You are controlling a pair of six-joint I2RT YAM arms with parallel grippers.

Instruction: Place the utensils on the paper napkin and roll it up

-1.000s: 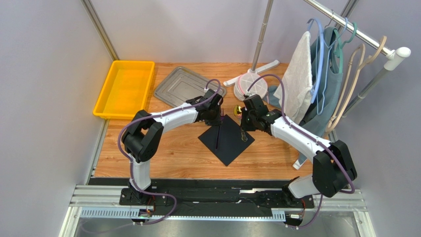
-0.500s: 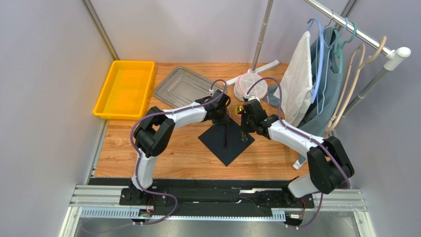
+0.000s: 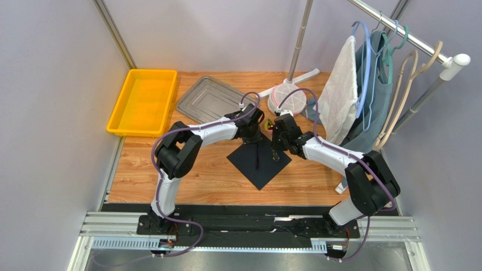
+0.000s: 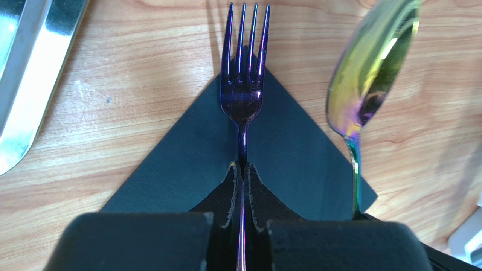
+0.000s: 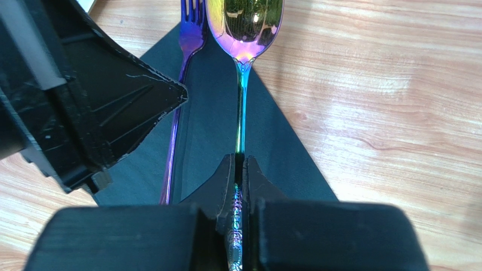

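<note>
Over the napkin (image 4: 181, 164), left jaws clamp fork (image 4: 243, 96); right jaws clamp spoon (image 4: 370, 68); tray (image 3: 212, 99) beyond.

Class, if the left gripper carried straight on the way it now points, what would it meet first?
Shut on the fork, the left gripper would probably meet the paper napkin beneath first, though depth is unclear.

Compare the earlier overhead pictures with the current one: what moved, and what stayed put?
The left gripper, shut on the purple fork, carried it rightward over the black napkin. The right gripper, shut on the spoon, brought it leftward, closer to the fork. Neither utensil was let go. The napkin, yellow bin and metal tray stayed in place.
</note>
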